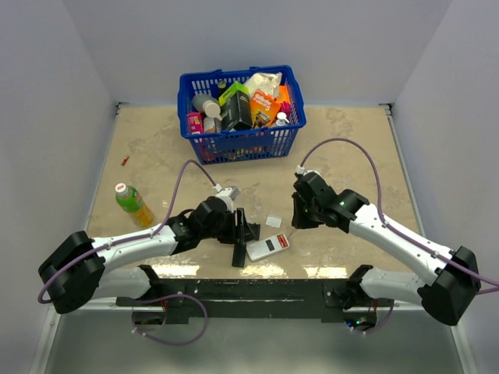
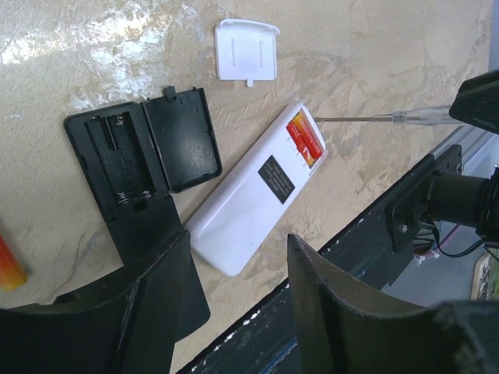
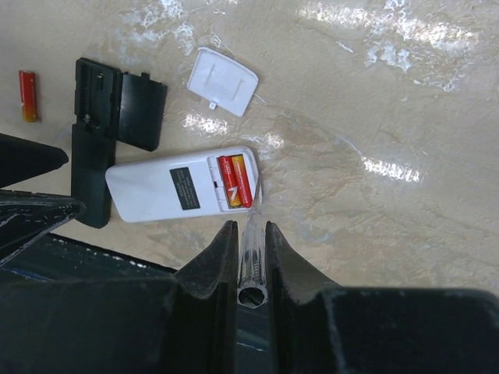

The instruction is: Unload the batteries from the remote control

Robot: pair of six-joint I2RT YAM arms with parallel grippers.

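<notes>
The left arm and right arm stretch inward, elbows out. The left gripper hangs with fingers partly open; the right gripper is clamped on a thin tool.

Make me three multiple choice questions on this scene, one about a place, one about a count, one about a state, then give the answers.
1. The white cover lies: A on the white remote; B on the table, apart from both remotes; C on the black remote.
2. Remotes on the table: A one; B two; C three.
3. The white remote's compartment is: A shut; B open, empty; C open, batteries inside.
Answers: B, it lies on bare table past the white remote; B, one white remote, one black remote; C, red batteries show in the open bay.
</notes>
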